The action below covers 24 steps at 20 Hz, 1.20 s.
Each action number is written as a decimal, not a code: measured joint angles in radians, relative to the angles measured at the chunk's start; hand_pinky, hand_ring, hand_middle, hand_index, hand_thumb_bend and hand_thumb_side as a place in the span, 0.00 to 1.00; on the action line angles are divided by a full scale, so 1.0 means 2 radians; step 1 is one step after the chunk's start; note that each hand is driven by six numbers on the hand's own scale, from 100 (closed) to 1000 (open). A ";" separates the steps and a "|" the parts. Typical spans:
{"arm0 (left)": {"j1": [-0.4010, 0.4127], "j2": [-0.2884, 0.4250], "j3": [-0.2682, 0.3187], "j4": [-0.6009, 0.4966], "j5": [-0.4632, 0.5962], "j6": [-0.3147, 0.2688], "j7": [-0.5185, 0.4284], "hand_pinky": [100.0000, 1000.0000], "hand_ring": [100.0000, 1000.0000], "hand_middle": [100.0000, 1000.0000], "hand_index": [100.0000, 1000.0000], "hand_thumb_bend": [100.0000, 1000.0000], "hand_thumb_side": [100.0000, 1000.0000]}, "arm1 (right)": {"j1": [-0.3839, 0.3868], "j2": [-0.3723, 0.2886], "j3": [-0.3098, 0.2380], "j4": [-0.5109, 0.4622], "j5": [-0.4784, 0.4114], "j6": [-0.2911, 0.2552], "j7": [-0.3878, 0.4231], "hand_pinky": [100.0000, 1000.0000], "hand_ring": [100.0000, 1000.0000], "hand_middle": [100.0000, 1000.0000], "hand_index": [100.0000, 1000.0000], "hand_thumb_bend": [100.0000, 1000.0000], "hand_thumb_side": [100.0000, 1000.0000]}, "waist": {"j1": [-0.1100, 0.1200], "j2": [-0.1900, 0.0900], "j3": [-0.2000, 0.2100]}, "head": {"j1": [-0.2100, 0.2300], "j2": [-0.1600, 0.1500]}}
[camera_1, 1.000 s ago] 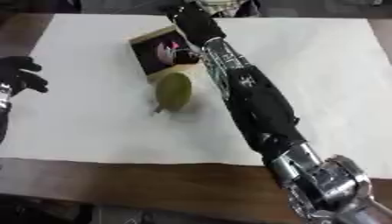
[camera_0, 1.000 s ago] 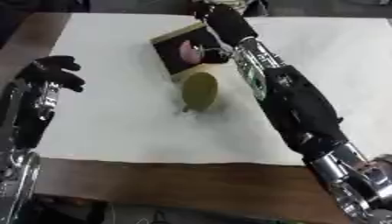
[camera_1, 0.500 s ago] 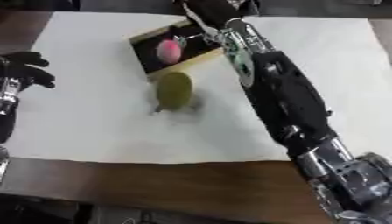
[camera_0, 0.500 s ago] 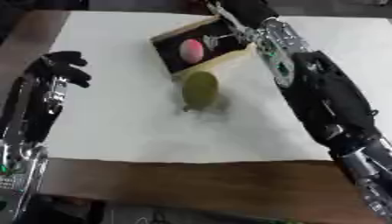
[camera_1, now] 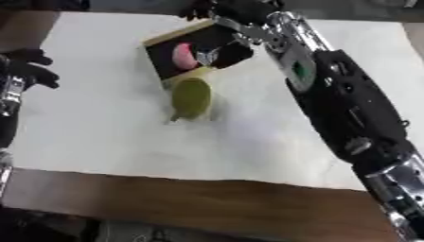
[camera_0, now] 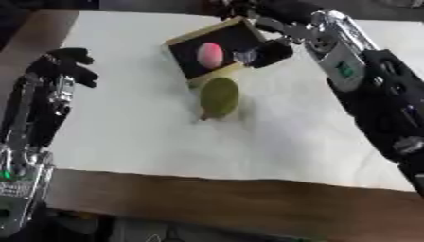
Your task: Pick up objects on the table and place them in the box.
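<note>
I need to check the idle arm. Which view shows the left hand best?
The left eye view: the left hand shows whole there, fingers open, holding nothing, with the forearm below it. The right eye view shows only part of it at its left edge.

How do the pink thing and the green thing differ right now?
The pink thing lies inside the box; the green thing lies on the white sheet, just in front of the box. The pink one looks smaller and rounder; the green one is longer, with a stalk-like tip pointing toward the robot. Neither is held by a hand.
</note>
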 measured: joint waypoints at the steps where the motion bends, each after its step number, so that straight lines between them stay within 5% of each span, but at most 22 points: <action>1: 0.000 0.000 0.000 0.000 -0.001 0.000 0.000 0.50 0.52 0.57 0.72 0.00 0.67 | 0.002 0.000 0.002 -0.001 -0.005 -0.002 0.010 0.85 0.82 0.80 0.93 0.00 0.55 | 0.000 0.000 0.000 | 0.000 0.000; 9: 0.000 0.000 0.000 0.000 -0.001 0.000 0.001 0.50 0.52 0.57 0.72 0.00 0.67 | 0.022 0.015 0.006 0.004 -0.020 -0.010 0.046 0.85 0.82 0.80 0.93 0.00 0.65 | 0.000 0.000 0.001 | 0.001 0.000; 24: 0.000 0.000 0.000 0.000 -0.002 0.000 0.001 0.50 0.52 0.57 0.72 0.00 0.67 | 0.045 0.043 -0.004 0.068 0.025 -0.022 0.041 0.85 0.82 0.80 0.93 0.00 0.77 | 0.001 0.000 0.002 | 0.001 0.000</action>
